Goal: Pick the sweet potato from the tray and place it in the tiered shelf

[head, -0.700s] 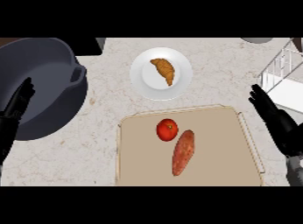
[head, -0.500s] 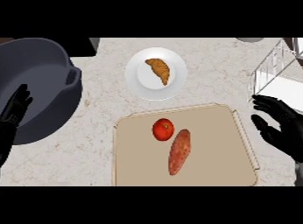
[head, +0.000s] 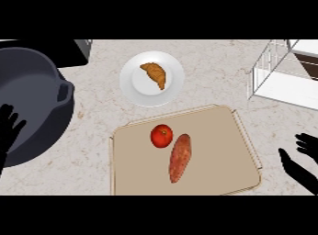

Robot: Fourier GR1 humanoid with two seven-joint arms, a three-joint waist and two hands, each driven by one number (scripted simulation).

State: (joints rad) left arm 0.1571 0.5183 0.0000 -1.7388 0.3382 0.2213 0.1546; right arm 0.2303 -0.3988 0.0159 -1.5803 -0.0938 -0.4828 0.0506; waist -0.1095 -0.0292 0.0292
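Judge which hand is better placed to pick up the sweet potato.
Right, probably. The right hand is open beside the tray, on the same side as the shelf. The left hand is further from the sweet potato, by the dark pot.

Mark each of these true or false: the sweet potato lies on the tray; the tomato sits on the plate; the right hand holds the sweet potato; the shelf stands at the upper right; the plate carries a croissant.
1. The sweet potato lies on the tray. True.
2. The tomato sits on the plate. False: it is on the tray, beside the sweet potato.
3. The right hand holds the sweet potato. False: it is open, off the tray's right edge.
4. The tiered shelf stands at the upper right. True.
5. The plate carries a croissant. True.
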